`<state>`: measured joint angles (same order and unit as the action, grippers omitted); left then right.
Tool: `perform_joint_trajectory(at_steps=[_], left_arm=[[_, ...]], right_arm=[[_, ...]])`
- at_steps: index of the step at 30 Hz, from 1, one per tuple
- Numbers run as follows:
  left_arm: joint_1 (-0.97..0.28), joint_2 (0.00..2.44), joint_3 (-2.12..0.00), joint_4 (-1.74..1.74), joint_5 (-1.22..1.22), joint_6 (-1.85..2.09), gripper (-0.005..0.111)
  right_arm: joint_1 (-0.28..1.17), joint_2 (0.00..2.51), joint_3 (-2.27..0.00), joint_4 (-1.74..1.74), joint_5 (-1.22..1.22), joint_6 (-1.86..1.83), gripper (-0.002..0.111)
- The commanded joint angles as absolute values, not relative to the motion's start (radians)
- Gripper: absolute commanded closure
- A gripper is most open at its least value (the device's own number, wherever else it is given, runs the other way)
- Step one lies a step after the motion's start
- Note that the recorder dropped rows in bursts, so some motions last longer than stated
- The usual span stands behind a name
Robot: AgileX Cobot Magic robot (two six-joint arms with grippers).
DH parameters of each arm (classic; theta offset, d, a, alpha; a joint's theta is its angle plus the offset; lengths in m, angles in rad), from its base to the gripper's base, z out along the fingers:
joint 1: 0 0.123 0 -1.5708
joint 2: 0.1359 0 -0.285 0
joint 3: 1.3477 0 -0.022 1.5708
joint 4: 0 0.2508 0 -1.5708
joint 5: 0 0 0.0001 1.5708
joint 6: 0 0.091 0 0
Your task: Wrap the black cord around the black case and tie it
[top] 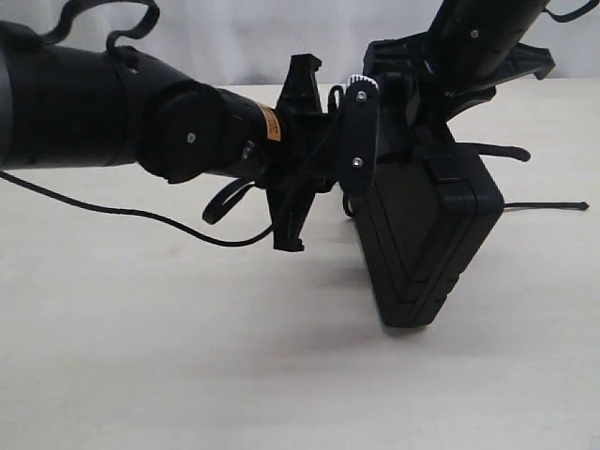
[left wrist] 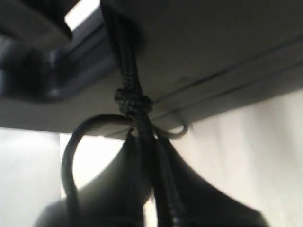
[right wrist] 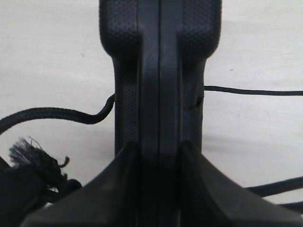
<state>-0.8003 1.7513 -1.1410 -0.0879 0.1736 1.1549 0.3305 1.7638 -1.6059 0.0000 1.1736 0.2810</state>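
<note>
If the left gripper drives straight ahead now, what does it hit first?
Probably the knot in the black cord just ahead of the left gripper, then the black case behind it; depth is unclear.

The black case (right wrist: 158, 71) is pebble-textured, the black cord (left wrist: 129, 66) braided, the table (top: 141, 356) beige.

I see the black case (right wrist: 161, 71) as matt plastic, pebbled grain on the shells, smooth along the seam. The black cord (left wrist: 134, 90) is braided fibre, rough, one end frayed. The table (top: 141, 356) is pale, smooth, matt.
</note>
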Motion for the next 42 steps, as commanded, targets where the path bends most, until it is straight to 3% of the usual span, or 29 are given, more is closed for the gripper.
perform_joint_trajectory(at_steps=[1,39,42], left_arm=[[-0.833,1.753,-1.141,-0.100,0.051,1.121,0.107],[-0.872,1.806,-1.141,-0.153,-0.152,1.034,0.106],[-0.872,1.806,-1.141,-0.151,-0.128,1.028,0.091]], right_arm=[[0.328,1.772,-1.606,-0.007,1.149,0.278,0.104],[0.328,1.772,-1.606,-0.007,1.149,0.278,0.104],[0.328,1.772,-1.606,-0.007,1.149,0.278,0.104]])
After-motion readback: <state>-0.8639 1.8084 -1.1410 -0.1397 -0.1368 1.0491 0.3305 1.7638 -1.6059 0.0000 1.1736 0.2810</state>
